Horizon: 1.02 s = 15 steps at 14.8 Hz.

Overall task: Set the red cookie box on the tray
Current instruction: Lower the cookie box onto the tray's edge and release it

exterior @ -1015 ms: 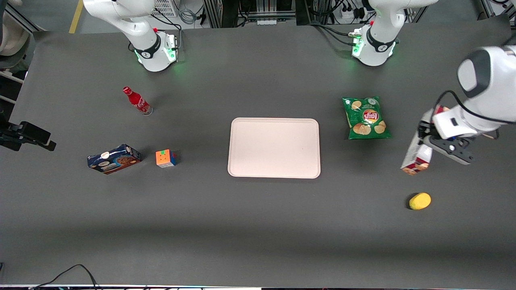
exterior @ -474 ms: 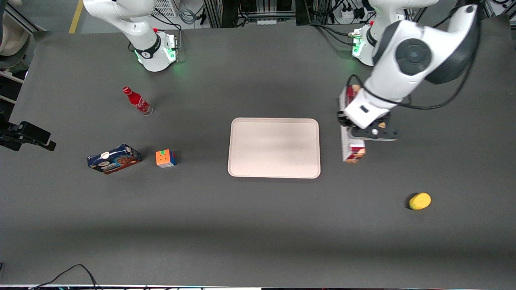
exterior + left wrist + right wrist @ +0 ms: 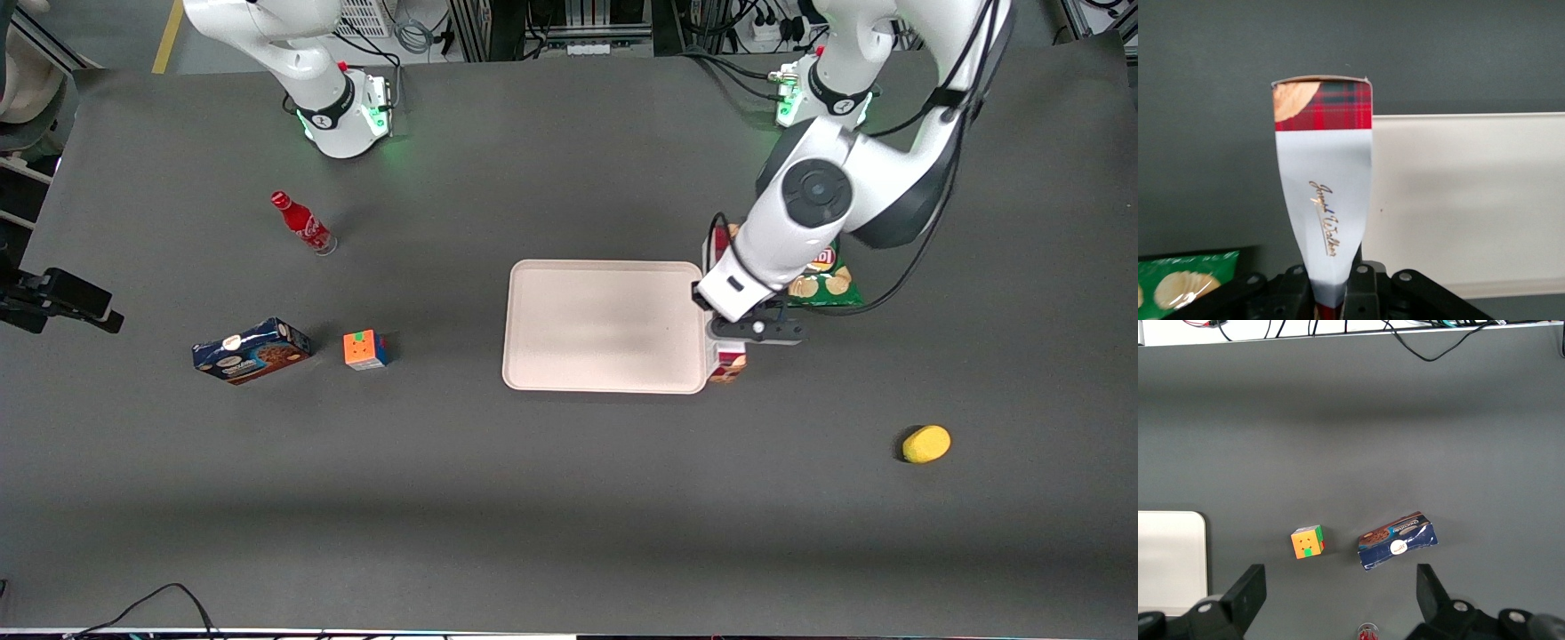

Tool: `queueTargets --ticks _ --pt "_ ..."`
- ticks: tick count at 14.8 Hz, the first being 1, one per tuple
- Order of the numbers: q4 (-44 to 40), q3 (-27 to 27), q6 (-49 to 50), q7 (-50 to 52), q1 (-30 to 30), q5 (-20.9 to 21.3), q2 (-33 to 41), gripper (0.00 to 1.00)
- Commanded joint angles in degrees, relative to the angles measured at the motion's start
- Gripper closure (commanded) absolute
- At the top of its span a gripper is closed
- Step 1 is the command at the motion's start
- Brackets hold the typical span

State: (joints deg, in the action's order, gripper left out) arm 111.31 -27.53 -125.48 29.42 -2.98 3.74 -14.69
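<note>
The gripper (image 3: 731, 331) is shut on the red cookie box (image 3: 727, 365) and holds it in the air, just outside the tray's edge at the working arm's end. In the left wrist view the box (image 3: 1327, 180) shows its white band and red plaid end between the black fingers (image 3: 1365, 283), squeezed narrow where they grip it. The cream-pink tray (image 3: 605, 325) lies flat in the middle of the table, with nothing on it. It also shows beside the box in the left wrist view (image 3: 1471, 200).
A green chips bag (image 3: 822, 284) lies partly under the arm. A yellow lemon (image 3: 925, 444) is nearer the camera. Toward the parked arm's end are a red bottle (image 3: 302, 222), a dark blue cookie box (image 3: 252, 350) and a colour cube (image 3: 365, 349).
The gripper has carried the red cookie box from the working arm's end of the table, over the chips bag, to the tray's edge.
</note>
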Motion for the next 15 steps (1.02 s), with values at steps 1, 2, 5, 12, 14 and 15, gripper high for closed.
queueTargets --ticks 1,2,5,12,14,15 --pt "-3.7 0.1 -3.8 8.3 -4.1 4.8 -7.4 1.00" --pt "-3.7 0.2 -5.4 10.4 -4.7 6.5 -8.8 1.00" --pt "-3.1 0.2 -7.1 12.8 -5.3 10.5 -11.8 1.00" --pt "1.4 2.0 -14.2 14.2 -5.8 12.8 -13.2 1.00" --pt "3.1 3.0 -16.2 14.1 -5.8 13.0 -13.3 1.00" --pt "3.4 3.2 -16.3 14.1 -5.8 13.0 -13.3 1.00"
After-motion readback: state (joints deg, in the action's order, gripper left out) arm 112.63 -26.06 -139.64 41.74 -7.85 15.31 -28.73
